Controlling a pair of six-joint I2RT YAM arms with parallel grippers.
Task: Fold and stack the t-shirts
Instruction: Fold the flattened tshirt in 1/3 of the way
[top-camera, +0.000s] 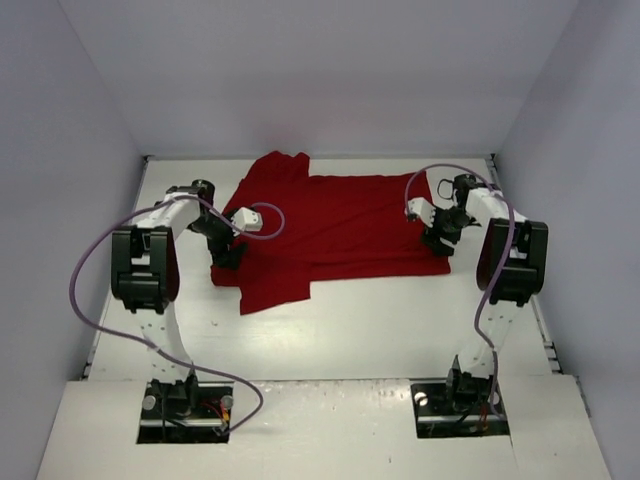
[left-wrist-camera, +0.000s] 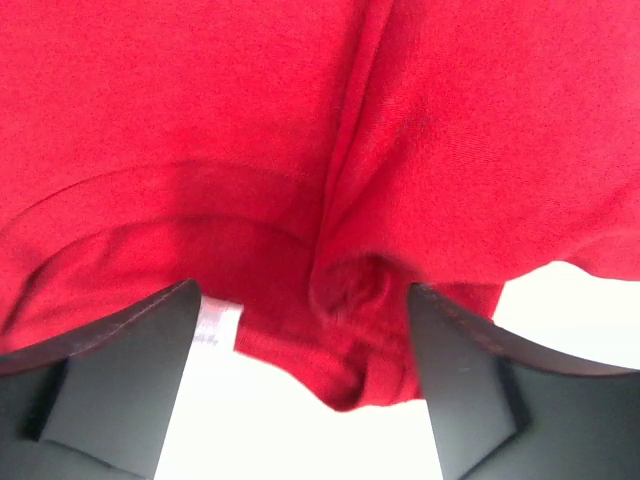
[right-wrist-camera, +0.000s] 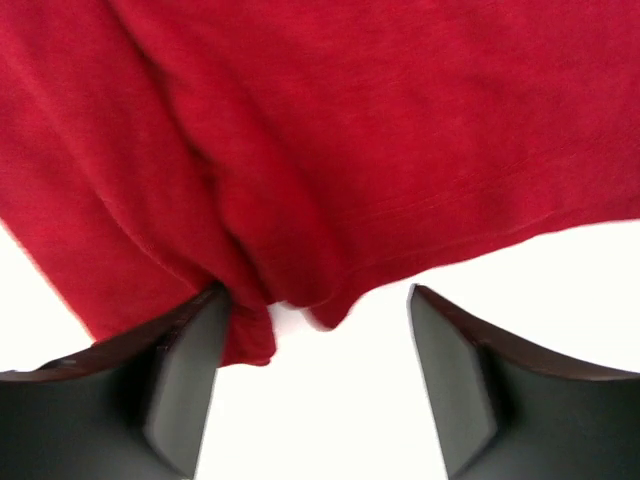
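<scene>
The shirt (top-camera: 330, 230) lies spread on the counter (top-camera: 380, 320). The left pincer (left-wrist-camera: 303, 295) stands wide astride a bunched fold at the collar end. The right pincer (right-wrist-camera: 315, 300) gapes at the opposite hem.

So the left arm (top-camera: 140, 262) and right arm (top-camera: 515, 255) are both white shells with chunky black joint blocks, a loopy purple cable (top-camera: 72, 285) off each, black bases (top-camera: 185, 405) at the desk's (top-camera: 350, 320) near edge, and matte dark wedge-shaped claw fingers (left-wrist-camera: 120, 380).

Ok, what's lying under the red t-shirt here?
Only the white table shows around the t-shirt. A white label peeks out from beneath its edge. Anything else under the cloth is covered.
</scene>
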